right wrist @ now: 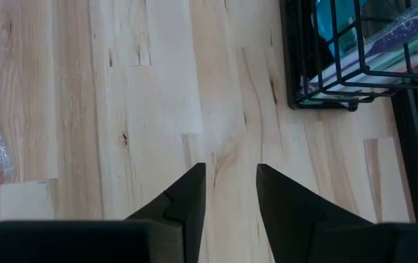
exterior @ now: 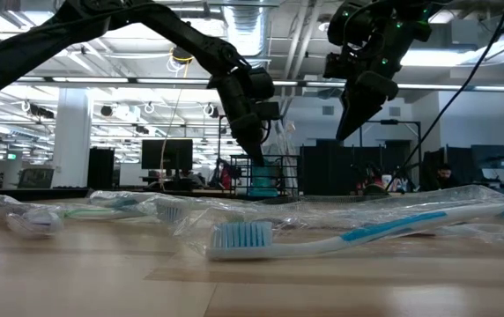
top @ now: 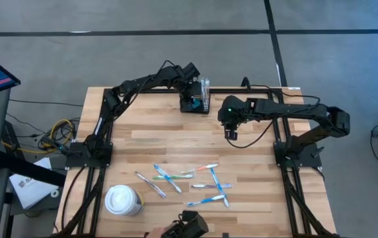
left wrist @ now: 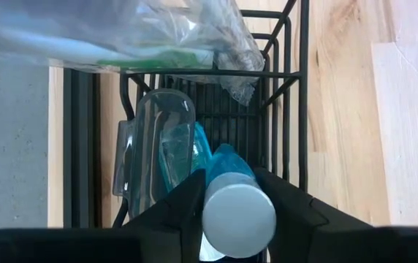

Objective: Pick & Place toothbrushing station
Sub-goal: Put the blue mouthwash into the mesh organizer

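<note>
Here, one moment at the table:

Station: the station (top: pixel 195 102), a small black wire box with open compartments, stands at the far edge of the wooden table (top: pixel 149 142), near the middle.

Contents: the left wrist view shows a clear plastic piece (left wrist: pixel 154 150), something blue, and a blue bottle with a pale grey cap (left wrist: pixel 238 213) standing inside it; a crinkled clear wrapper (left wrist: pixel 158 33) with a green strip lies over its top.

Left claw: the left claw (left wrist: pixel 237 212) is right over the station, a finger on each side of the grey cap; whether the fingers press the cap or stand just off it cannot be told.

Right claw: the right claw (right wrist: pixel 231 191) hangs over bare wood just beside the station, fingers spread a little with nothing between them.

Near side: wrapped toothbrushes (top: pixel 189 182) lie scattered; a white lidded cup (top: pixel 123 199) stands by the near left corner.
</note>
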